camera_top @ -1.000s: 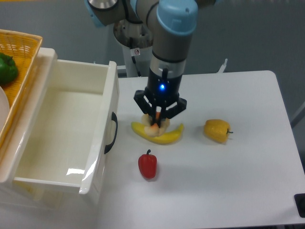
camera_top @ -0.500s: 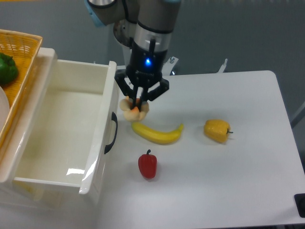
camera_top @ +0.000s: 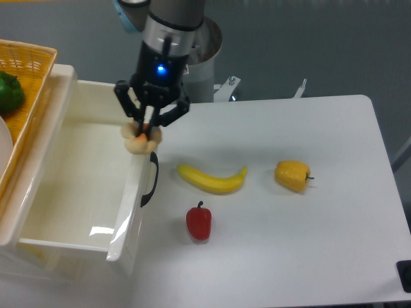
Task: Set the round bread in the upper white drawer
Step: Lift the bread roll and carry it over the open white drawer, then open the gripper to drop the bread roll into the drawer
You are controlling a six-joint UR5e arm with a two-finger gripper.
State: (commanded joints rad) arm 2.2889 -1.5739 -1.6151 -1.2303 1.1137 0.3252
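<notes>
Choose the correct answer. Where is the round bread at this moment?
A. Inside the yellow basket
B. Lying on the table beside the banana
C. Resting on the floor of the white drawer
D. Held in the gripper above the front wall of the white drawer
D. The gripper is shut on the round bread, which hangs over the front wall of the upper white drawer, near its black handle; the banana lies on the table.

A silver-grey cylindrical arm segment with a pale blue joint cap above narrows to a black wrist collar (one small blue light glows on it), ending in a black two-finger gripper (camera_top: 145,130) with orange-tipped fingers.
</notes>
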